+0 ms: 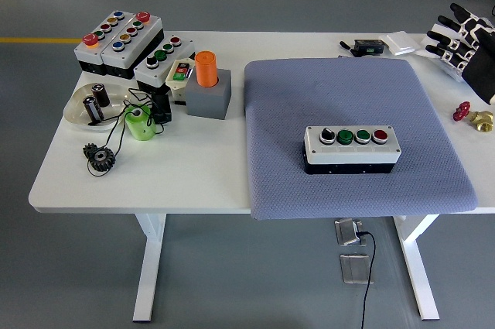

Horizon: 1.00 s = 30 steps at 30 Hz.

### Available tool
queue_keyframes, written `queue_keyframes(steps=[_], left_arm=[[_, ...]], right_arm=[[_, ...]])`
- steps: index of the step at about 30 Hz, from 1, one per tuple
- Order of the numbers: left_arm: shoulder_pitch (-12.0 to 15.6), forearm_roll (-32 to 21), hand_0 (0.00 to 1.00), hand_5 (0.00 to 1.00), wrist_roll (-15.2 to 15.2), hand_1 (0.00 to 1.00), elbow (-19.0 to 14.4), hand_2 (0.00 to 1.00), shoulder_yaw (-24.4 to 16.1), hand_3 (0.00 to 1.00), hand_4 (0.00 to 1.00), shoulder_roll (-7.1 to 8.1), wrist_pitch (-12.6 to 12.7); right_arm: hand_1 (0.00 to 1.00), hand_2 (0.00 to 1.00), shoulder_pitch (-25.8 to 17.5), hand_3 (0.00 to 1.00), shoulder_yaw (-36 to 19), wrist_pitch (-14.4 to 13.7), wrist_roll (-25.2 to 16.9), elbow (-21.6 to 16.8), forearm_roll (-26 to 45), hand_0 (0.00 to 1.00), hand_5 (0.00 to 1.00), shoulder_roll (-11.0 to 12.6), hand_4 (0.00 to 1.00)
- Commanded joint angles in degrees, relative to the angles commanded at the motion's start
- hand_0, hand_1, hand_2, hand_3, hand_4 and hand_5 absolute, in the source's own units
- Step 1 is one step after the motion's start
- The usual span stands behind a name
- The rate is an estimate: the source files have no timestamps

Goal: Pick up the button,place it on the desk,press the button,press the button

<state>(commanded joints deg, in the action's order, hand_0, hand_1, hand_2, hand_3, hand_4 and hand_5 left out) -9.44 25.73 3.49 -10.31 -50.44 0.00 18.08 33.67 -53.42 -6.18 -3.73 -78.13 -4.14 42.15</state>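
Button box [352, 148]: sitting flat on the grey mat [271, 182], placement apparently done. I am holding the right hand [462, 38] well apart, fingers spread, gripping nothing.

The grey mat [340, 89] is bare around the button box [352, 149] at center right. Clutter fills the counter [178, 174] at upper left.
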Motion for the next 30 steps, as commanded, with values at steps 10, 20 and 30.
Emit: queue_keyframes(steps=[10,20,30], left_arm=[[-0.1,-0.6,0.673,0.998,-0.3,0.703,0.0,0.723,0.6,0.530,0.375,0.00,-0.1],[-0.2,-0.7,0.673,0.998,-0.3,0.703,0.0,0.723,0.8,0.530,0.375,0.00,-0.1],[-0.3,-0.8,0.673,0.998,-0.3,0.703,0.0,0.723,1.0,0.531,0.375,0.00,-0.2]], right_arm=[[0.810,0.887,-3.5,0.891,-5.4,-0.7,-1.4,-0.1,24.1,0.852,0.525,-0.7,0.668],[0.787,0.849,-6.3,0.858,-12.8,-1.4,-3.5,-1.3,35.2,0.823,0.531,-6.9,0.662],[0.748,0.785,-8.6,0.783,-17.3,2.4,-0.8,-1.8,36.5,0.796,0.764,-9.6,0.522]])
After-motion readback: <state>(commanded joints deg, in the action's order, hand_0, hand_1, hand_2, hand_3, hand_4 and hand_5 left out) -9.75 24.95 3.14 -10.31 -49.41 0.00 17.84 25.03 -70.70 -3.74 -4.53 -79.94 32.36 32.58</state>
